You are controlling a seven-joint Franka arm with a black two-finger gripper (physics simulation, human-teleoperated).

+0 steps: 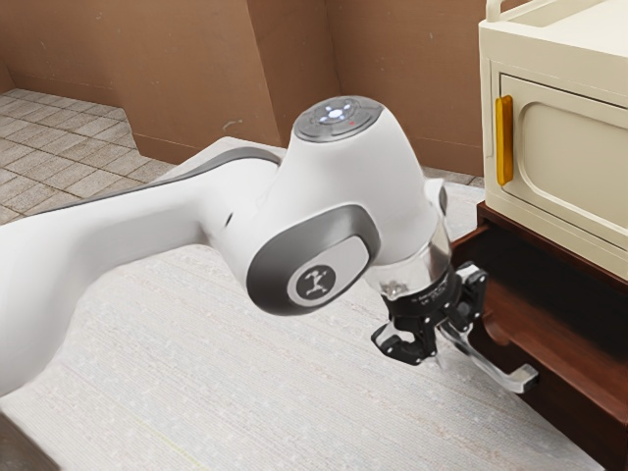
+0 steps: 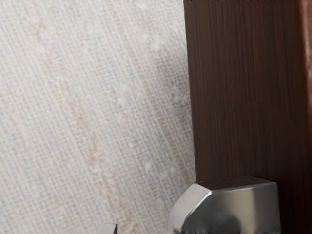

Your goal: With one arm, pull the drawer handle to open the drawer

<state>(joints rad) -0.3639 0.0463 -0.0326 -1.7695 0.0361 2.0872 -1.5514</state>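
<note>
The drawer (image 1: 579, 397) is open: it stands out from the dark wooden cabinet (image 1: 483, 214), with its shadowed interior exposed from above. Its silver handle (image 1: 496, 371) is fixed to the outer face, and the bar extends from beside the gripper (image 1: 444, 345) toward the exterior view's right.

The black gripper is lowered at the end of the white arm (image 1: 339, 196), in front of the drawer and at the near part of the handle. Whether it is spread, pressed together or pinching the bar, I cannot tell; the hand and handle overlap there. In the wrist view, what appears to be the handle's angular metal end lies close under the hand, against the dark wood grain of the drawer front.

Above the drawer sits a cream cabinet (image 1: 559, 59), its panelled door (image 1: 579, 147) shut and fitted with an upright amber handle (image 1: 504, 140). A pale woven floor covering (image 1: 216, 383) lies below the arm. Grey tiles (image 1: 69, 137) and a brown wall (image 1: 186, 69) are noted behind.
</note>
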